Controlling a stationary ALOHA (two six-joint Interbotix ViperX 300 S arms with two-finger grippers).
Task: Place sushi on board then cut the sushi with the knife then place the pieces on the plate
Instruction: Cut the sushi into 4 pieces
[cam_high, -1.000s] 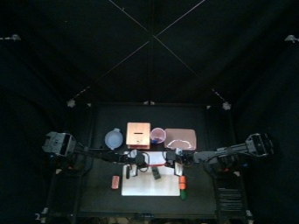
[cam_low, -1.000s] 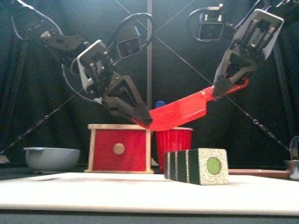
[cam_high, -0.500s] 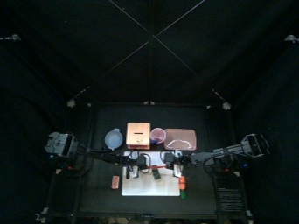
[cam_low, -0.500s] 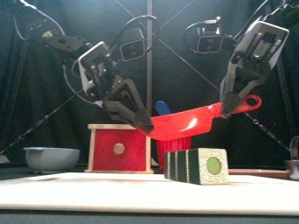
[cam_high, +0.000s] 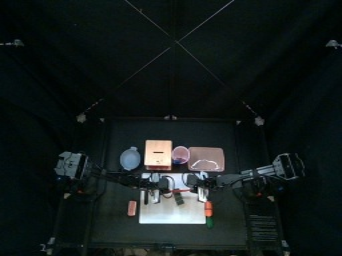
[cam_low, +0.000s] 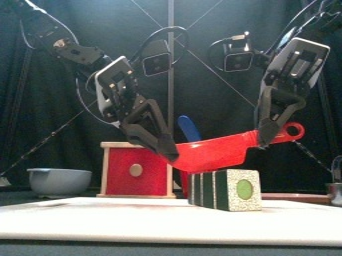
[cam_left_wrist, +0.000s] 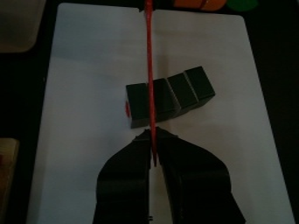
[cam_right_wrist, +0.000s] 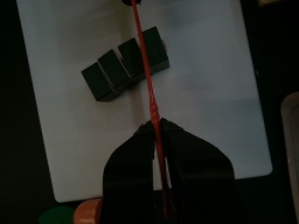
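Sushi roll at rest on white board, uncut, just under red knife held edge-down across its blocks, apparently for a straight press through a seam. Left gripper clenched on the blade's tip and right gripper clenched on the handle end, likely for steadiness from both sides. Behind the board at 12 o'clock, red cup with blue knife inside; at 10 o'clock, blue-grey bowl, contents hidden.

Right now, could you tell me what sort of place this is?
Probably a robot booth staged as a toy kitchen: black curtains, a white cutting board bearing a toy sushi roll, and a red toy knife above it.
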